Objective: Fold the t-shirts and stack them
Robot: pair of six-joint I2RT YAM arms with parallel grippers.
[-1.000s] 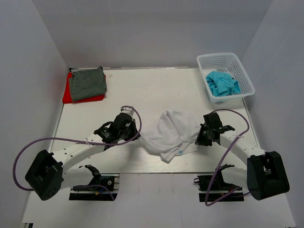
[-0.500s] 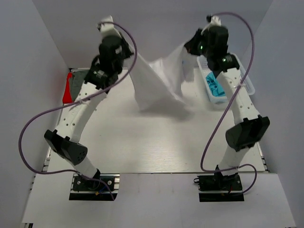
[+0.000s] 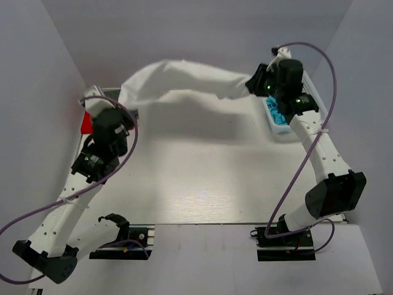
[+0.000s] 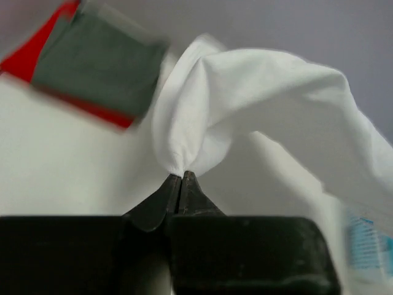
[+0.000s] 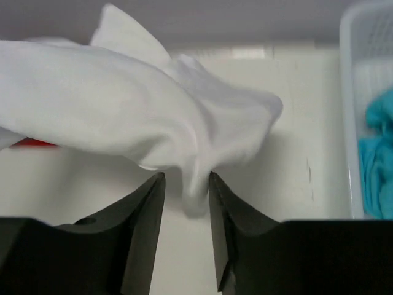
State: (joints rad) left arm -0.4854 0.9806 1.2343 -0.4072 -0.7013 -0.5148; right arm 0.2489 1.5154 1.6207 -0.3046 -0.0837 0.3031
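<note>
Table [image 3: 184, 178] w/ basket [image 5: 347, 92], red tee [image 4: 27, 52]

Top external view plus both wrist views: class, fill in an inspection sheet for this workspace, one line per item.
Surface: white table, shadowed under the raised shirt.
Job's things: white t-shirt stretched in the air between the arms; grey-green t-shirt lying flat on the red t-shirt at the far left corner; turquoise t-shirt crumpled in the basket.
Clutter: white lattice basket at the far right; nothing else seen.
Grippers: left gripper shut on a corner of the white t-shirt; right gripper jaws parted, a fold of cloth between them.
Cables: left cable and right cable, both purple, loop off the arms.
Surroundings: plain grey walls on three sides.
</note>
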